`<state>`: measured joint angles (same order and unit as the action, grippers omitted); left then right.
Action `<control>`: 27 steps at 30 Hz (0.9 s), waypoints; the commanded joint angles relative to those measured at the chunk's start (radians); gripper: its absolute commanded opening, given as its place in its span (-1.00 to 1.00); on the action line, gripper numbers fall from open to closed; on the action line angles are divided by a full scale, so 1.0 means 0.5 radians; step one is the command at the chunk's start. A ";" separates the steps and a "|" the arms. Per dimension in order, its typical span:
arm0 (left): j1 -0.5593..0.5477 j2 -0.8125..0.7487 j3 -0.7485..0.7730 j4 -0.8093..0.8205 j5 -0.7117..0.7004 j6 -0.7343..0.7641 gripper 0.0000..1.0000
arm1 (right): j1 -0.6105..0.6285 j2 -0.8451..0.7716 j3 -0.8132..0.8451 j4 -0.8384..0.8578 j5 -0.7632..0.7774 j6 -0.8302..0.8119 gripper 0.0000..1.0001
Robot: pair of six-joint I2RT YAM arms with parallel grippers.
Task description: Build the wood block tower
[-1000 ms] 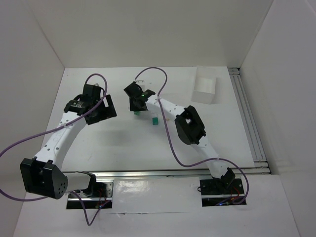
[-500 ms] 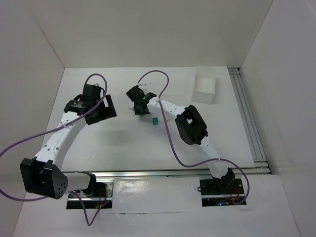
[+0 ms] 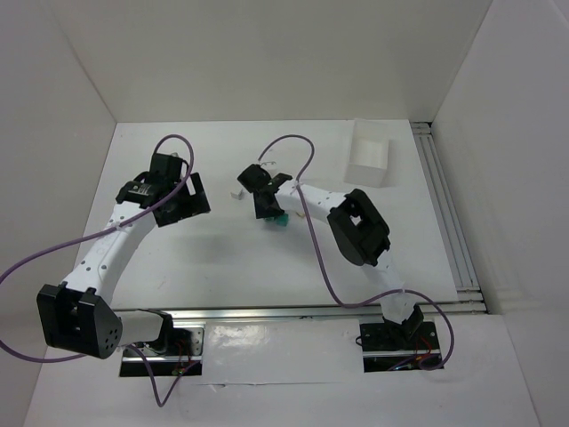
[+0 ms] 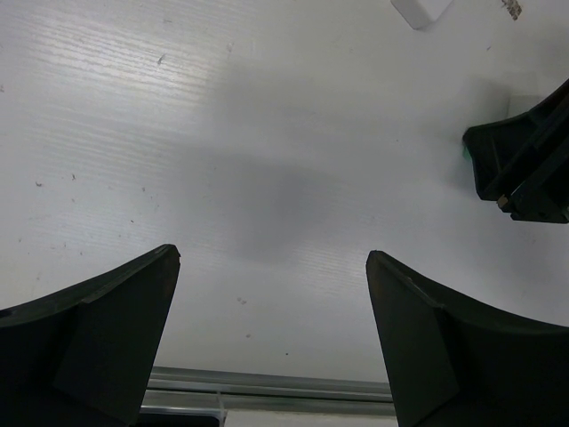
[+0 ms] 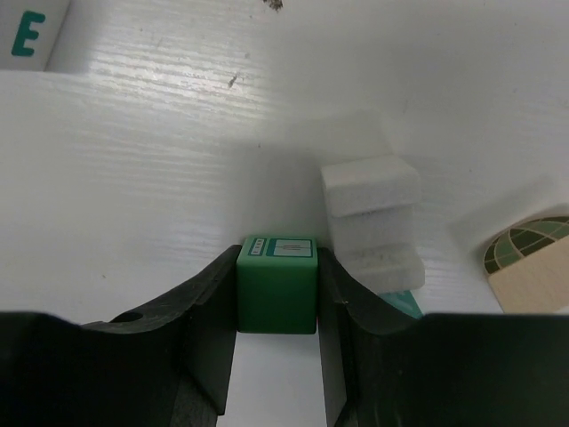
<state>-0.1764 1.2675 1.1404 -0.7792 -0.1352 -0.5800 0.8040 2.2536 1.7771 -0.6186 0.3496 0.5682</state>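
Note:
My right gripper (image 5: 277,263) is shut on a small green cube (image 5: 277,294), one finger pressed to each side, low over the white table. In the top view that gripper (image 3: 265,203) sits right beside a teal block (image 3: 280,220). Next to the cube in the right wrist view lie a white stepped piece (image 5: 371,218), a teal piece (image 5: 406,302) partly under it, and a tan rounded piece with a green pattern (image 5: 533,262). No stacked wood block tower shows in any view. My left gripper (image 4: 271,258) hangs open over bare table, left of the blocks (image 3: 182,197).
A clear plastic tray (image 3: 369,160) stands at the back right. A small white piece (image 3: 238,191) lies just left of the right gripper. A white block with a green letter E (image 5: 31,36) lies further off. Metal rails run along the right side (image 3: 444,213) and the front edge (image 3: 311,311).
The right gripper closed on the green cube and moved right and nearer with it, ending beside the teal block. The left arm stayed still.

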 commanded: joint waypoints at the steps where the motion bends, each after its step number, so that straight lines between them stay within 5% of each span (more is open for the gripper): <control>1: -0.009 -0.035 -0.014 0.037 -0.003 -0.003 1.00 | 0.033 -0.157 -0.008 0.044 0.000 0.014 -0.18; 10: -0.009 -0.013 -0.014 0.037 0.037 -0.003 1.00 | 0.070 -0.310 0.106 -0.039 0.046 0.014 0.11; 20: -0.009 0.005 -0.032 0.055 0.037 -0.003 1.00 | 0.052 -0.586 -0.317 -0.091 0.160 0.247 0.83; 27: -0.009 -0.016 -0.032 0.055 0.080 -0.003 1.00 | 0.052 -0.565 -0.462 0.013 0.000 0.376 0.94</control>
<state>-0.1764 1.2686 1.1381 -0.7765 -0.1093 -0.5800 0.8310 1.9762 1.5650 -0.6331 0.3649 0.7101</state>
